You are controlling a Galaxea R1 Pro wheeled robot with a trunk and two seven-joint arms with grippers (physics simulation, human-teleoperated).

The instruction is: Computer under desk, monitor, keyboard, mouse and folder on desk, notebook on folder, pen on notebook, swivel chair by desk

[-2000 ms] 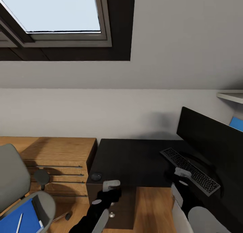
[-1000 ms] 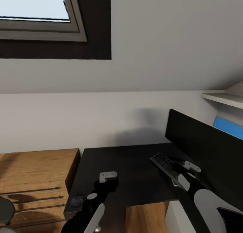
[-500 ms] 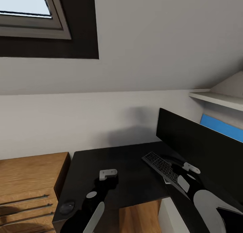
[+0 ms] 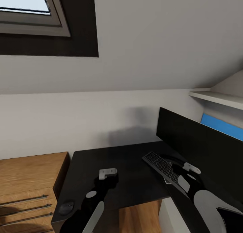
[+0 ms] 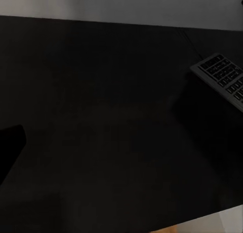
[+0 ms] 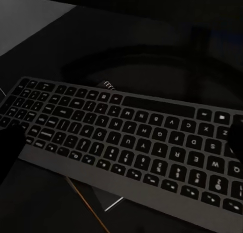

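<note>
Right gripper (image 4: pixel 187 168) is hovering just above the keyboard (image 6: pixel 121 137), fingers spread and empty, seemingly lining up to shift it. Keyboard is lying on the desk (image 4: pixel 135 158) before the monitor (image 4: pixel 202 145); mouse (image 4: pixel 66 206) is sitting well apart at the desk's near corner.

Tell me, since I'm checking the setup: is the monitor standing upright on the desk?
Upright: the monitor stands on the desk behind the keyboard.

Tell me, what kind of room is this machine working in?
Probably a home office corner in an attic room: a black desk with a monitor and keyboard sits under a sloped ceiling with a skylight.
</note>
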